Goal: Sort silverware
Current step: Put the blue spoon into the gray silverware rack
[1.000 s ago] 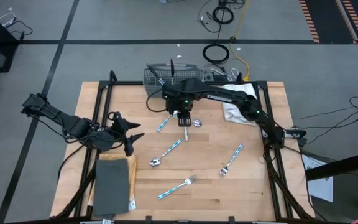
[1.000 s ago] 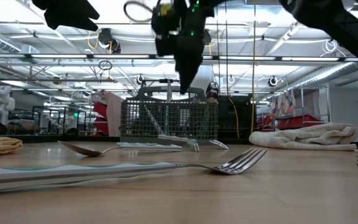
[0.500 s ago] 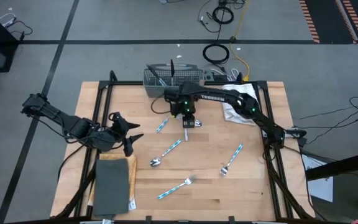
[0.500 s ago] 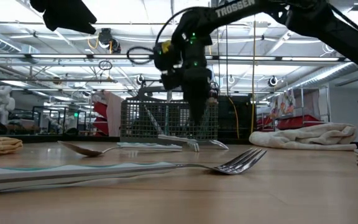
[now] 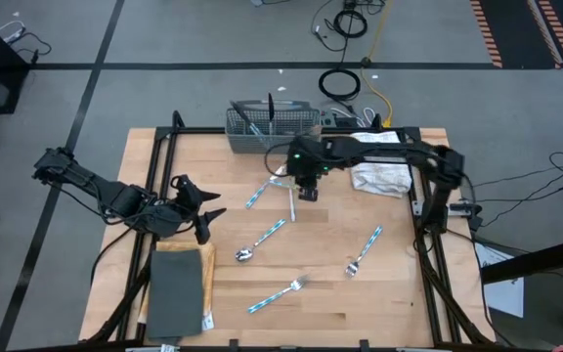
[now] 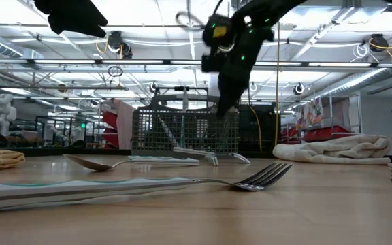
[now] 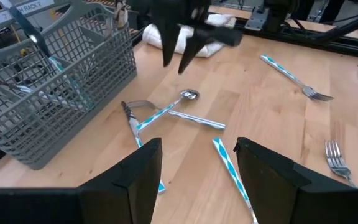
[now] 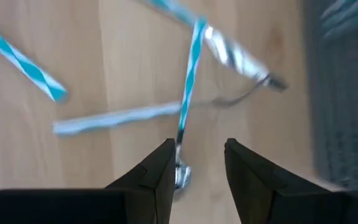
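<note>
Several pieces of silverware with blue-and-white handles lie flat on the wooden table (image 5: 399, 303). A spoon (image 7: 188, 94), a fork (image 7: 130, 113) and another piece (image 5: 291, 202) lie crossed in front of the grey mesh basket (image 5: 272, 125). My right gripper (image 5: 306, 188) hangs open above that spoon, whose bowl (image 8: 183, 177) shows between the fingers, clear of them. It also shows in the left wrist view (image 7: 176, 62). My left gripper (image 5: 201, 210) waits open at the table's left, with its fingers apart in its wrist view (image 7: 197, 165).
More pieces lie apart on the table: a fork (image 5: 255, 196), a spoon (image 5: 262, 238) and a fork (image 5: 365, 250). The basket holds several pieces upright. A white cloth (image 5: 379, 176) lies at the far right. A dark pad (image 5: 176, 288) lies at the near left.
My right gripper has dipped toward the table in front of the basket. It has then risen a little and shifted toward the table's right edge, while its arm has swung back. The silverware under it lies as before.
</note>
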Tool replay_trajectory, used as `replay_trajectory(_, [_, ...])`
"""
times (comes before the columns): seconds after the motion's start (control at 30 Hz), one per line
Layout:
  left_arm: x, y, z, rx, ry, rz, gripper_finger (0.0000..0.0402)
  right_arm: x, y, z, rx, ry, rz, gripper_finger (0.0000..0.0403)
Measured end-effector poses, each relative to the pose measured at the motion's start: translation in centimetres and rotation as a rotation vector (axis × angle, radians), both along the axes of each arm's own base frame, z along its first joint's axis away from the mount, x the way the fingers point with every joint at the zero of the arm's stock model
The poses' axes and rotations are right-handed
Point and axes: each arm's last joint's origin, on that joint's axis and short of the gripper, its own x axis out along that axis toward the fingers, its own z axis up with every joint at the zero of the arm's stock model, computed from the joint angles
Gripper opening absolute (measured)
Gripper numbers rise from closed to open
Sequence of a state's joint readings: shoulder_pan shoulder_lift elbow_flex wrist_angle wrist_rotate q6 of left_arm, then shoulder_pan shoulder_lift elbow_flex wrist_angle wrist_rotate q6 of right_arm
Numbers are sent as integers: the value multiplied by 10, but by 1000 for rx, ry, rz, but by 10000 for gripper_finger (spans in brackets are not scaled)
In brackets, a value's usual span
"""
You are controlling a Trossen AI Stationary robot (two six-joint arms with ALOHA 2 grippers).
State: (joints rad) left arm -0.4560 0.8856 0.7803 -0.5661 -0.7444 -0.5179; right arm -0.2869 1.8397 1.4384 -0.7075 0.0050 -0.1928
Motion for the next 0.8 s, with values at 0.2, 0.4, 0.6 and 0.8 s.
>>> replay_trajectory(0.2, [1,3,0,-2,-5,22,212,-9,3,5,-7,-54,-9,128])
replay_trajectory(0.4, [2,7,0,-1,-5,41,212,-8,3,6,-4,-68,-15,128])
replay_trajectory(0.6, [3,8,1,-4,-14,52,212,-7,3,4,0,-63,-11,128])
replay_trajectory(0.8, [3,8,0,0,-6,52,212,-3,0,-22,15,42,18,128])
